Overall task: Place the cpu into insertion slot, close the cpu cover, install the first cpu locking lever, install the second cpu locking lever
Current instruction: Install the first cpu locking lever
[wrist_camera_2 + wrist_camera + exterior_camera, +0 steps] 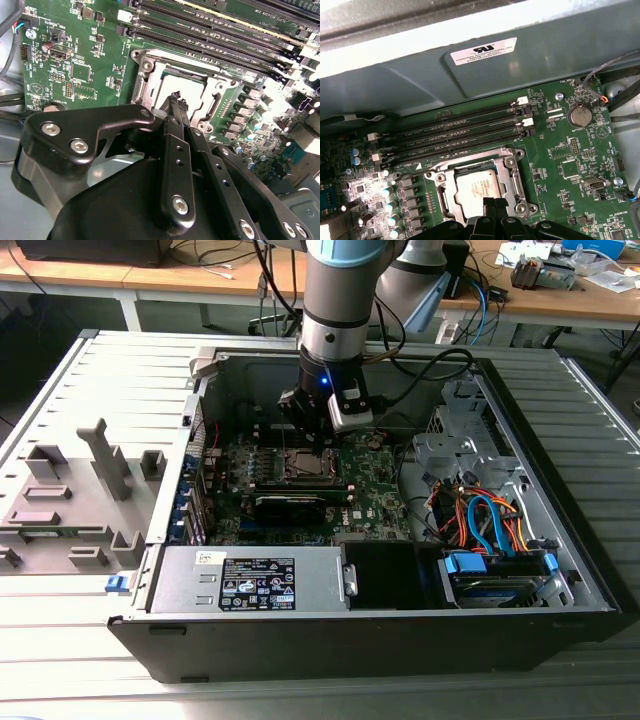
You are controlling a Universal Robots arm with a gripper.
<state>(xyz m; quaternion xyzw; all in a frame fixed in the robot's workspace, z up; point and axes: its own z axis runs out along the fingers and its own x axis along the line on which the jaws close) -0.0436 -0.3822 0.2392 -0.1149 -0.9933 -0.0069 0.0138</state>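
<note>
While the cpu [479, 186] already sits in the insertion slot [512, 165] at lower centre of the first wrist view, the tool [177, 102] — fingers clenched together, holding nothing — should, I judge, press squarely on the cover frame.

An open computer case [560, 625] lies on a grey slatted tabletop [60, 640]. Inside it are a green motherboard [375, 495], a grey power supply [250, 580] at the near wall, and orange and blue cables [485, 520] on the exterior view's right. Grey plastic fixtures [75, 495] stand on the left.
</note>
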